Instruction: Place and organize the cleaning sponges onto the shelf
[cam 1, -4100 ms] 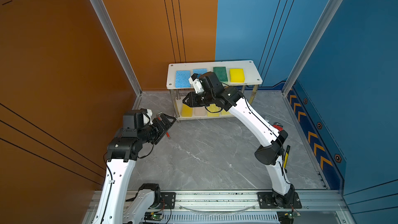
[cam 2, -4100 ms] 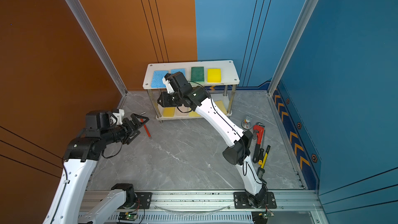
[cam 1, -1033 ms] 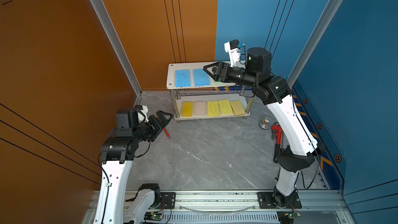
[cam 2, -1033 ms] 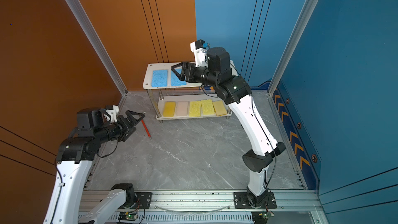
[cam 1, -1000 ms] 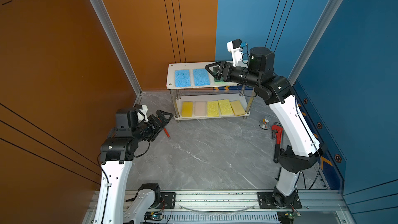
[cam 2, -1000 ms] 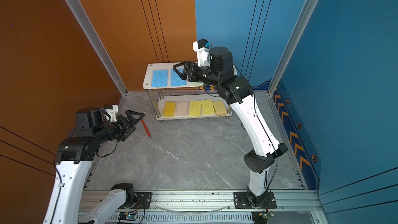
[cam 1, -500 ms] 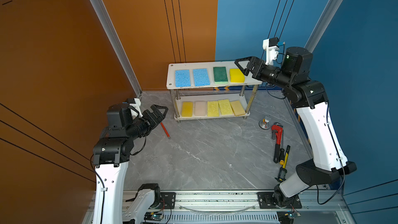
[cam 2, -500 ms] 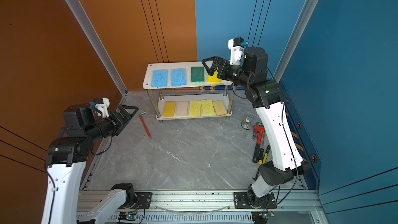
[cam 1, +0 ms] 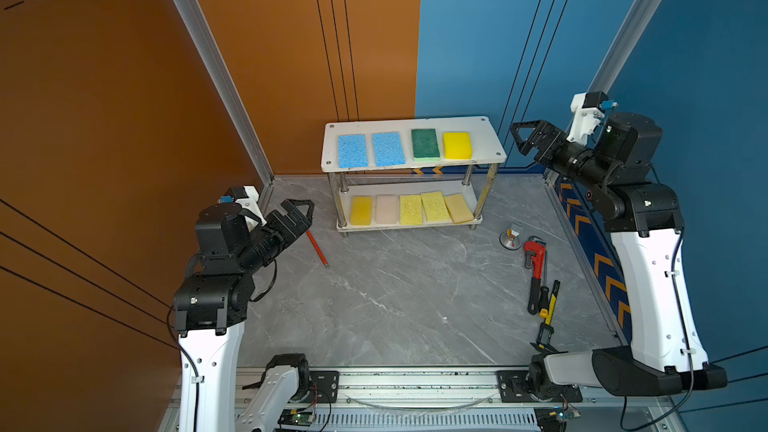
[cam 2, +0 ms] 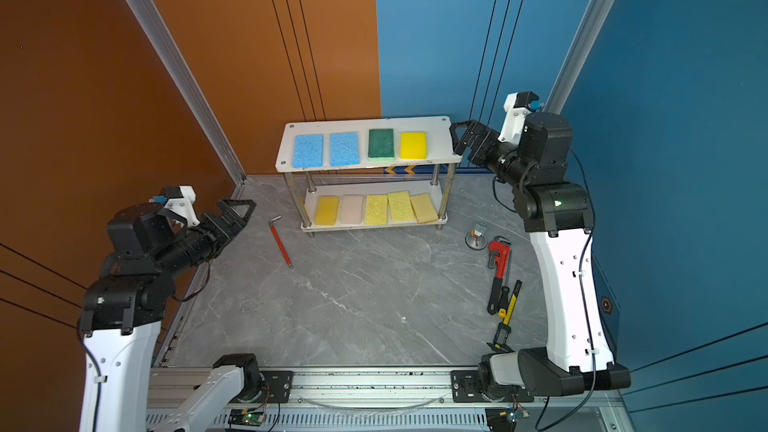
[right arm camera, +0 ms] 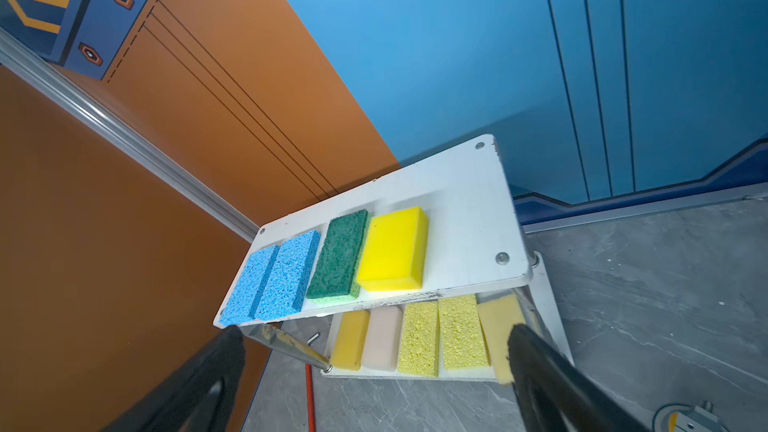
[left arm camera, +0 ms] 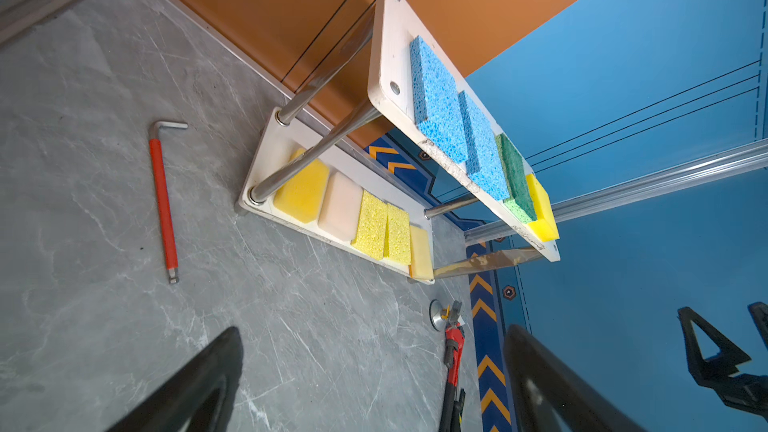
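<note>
The shelf (cam 1: 486, 141) is standing at the far middle of the grey counter (cam 1: 395, 305), and all nine cleaning sponges are lying flat on it. On the top board, going left to right, two blue sponges (cam 1: 352, 150) are sitting side by side, followed by a dark green sponge (cam 1: 424, 143) and a bright yellow sponge (cam 1: 457, 145). On the lower board another bright yellow sponge (cam 1: 361, 210), a cream-pink sponge (cam 1: 386, 209), two pale yellow porous sponges (cam 1: 410, 209) and a tan sponge (cam 1: 458, 208) are lining up in a row. The left end effector (cam 1: 300, 210) is hovering left of the shelf, released and gripping nothing, near a red-handled hex key (cam 2: 280, 243) lying on the counter. The right end effector (cam 1: 524, 137) is hovering just right of the top board, likewise released and empty.
</note>
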You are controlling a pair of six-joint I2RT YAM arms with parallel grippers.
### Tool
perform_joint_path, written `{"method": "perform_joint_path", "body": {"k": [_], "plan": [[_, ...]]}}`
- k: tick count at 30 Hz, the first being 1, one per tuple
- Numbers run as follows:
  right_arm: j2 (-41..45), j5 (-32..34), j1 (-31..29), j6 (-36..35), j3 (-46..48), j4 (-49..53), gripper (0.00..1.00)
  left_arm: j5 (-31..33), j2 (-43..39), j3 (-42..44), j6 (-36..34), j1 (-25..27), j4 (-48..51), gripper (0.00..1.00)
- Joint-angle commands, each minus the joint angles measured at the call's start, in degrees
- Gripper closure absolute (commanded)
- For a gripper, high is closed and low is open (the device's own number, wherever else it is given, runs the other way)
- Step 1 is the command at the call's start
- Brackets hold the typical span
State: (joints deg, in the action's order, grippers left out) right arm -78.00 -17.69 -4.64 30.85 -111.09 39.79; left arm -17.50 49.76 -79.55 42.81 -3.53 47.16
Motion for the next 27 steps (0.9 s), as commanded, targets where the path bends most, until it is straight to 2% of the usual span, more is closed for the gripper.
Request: {"method": "perform_joint_path", "body": {"k": [1,6,11,14,27], "plan": [[2.13,2.22,2.06,-1.27,2.45,-1.57,0.0,3.1,-0.77,0.1,-1.8,-0.69,-2.13,0.02],[4.24,5.89,3.38,-2.75,5.84,-1.47,0.0,6.92,-1.88,0.79,-3.39,-0.73,-4.24,0.02],[6.59,13.62,4.0,-3.43,9.58,-1.86,0.0,10.85,-4.25,3.28,-5.72,-0.64,-8.3,0.02],[7.89,16.06,4.88,-3.69,11.99,-3.03,0.0,12.0,-5.08,4.35,-7.38,-0.69,-10.09,0.02],[12.04,18.94,8.33,-6.32,19.65,-6.24,0.0,16.64,-9.47,12.13,-14.69,-0.64,-19.22,0.02]]}}
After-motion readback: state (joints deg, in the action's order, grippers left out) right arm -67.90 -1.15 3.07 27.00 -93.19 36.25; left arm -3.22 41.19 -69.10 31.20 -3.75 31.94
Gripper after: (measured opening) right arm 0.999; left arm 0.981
